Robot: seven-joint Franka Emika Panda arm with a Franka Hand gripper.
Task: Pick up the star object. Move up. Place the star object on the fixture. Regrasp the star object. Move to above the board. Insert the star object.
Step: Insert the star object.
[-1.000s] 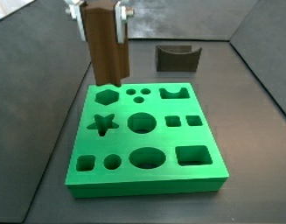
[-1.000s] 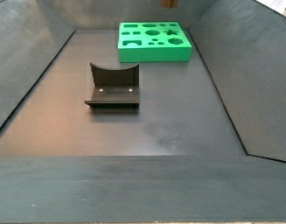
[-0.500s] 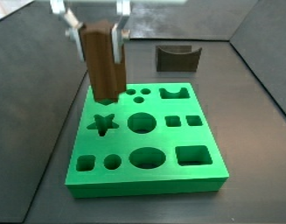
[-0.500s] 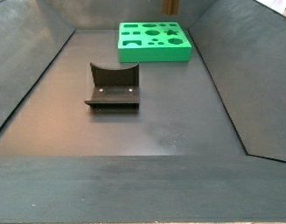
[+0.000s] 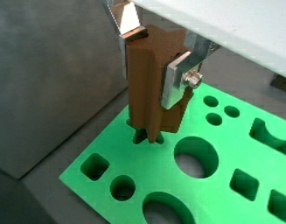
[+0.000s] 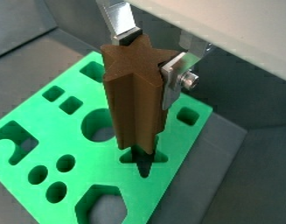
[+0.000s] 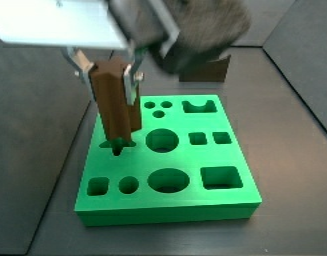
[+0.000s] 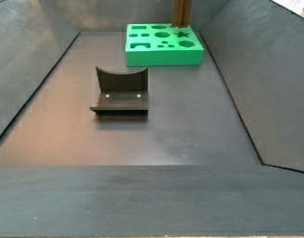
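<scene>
The star object (image 7: 115, 100) is a long brown star-section block, held upright with my gripper (image 7: 112, 62) shut on its upper end. In both wrist views the silver fingers (image 5: 180, 74) (image 6: 174, 74) clamp the star object (image 5: 151, 87) (image 6: 133, 96) from two sides. Its lower end hangs just above the star-shaped hole (image 7: 118, 150) near one long edge of the green board (image 7: 190, 160) (image 5: 151, 171) (image 6: 52, 127). The dark fixture (image 7: 209, 70) (image 8: 119, 91) stands apart from the board (image 8: 161, 58), with nothing on it.
The board carries several other holes, among them a hexagon, circles and squares. Dark sloping walls enclose the floor on all sides. My arm's bulk hangs over the board's far end and partly hides the fixture in a side view.
My gripper has come down with the star object. The block's lower end went from hanging higher over the star hole to hanging just above it.
</scene>
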